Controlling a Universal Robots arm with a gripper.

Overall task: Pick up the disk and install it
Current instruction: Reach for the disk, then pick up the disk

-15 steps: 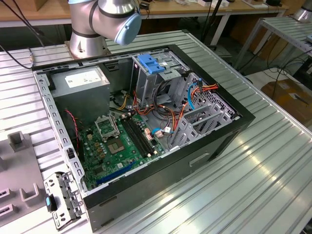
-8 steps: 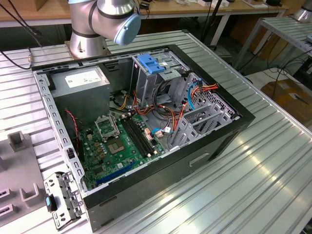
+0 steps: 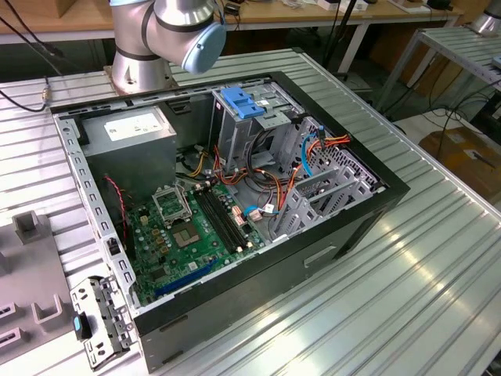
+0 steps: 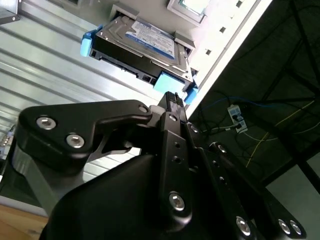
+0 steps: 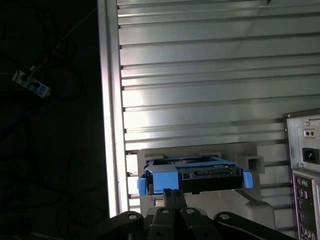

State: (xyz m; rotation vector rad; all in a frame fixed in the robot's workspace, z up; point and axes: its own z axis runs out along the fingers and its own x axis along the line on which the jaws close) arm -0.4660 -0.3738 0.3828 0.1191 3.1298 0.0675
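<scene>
Gripper (image 4: 172, 98) closed, holding nothing, fingertips together. Immediately beyond its tip, the disk (image 4: 142, 40) lies flat, blue rail end nearest, seated in a grey holder (image 5: 253, 163) on the ribbed tabletop (image 5: 200, 75), beside its edge.

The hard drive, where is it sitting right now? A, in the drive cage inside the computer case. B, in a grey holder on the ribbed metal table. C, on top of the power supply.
B: in the first wrist view the hard drive, with its blue side rails, sits in a grey holder on the ribbed metal table.
</scene>
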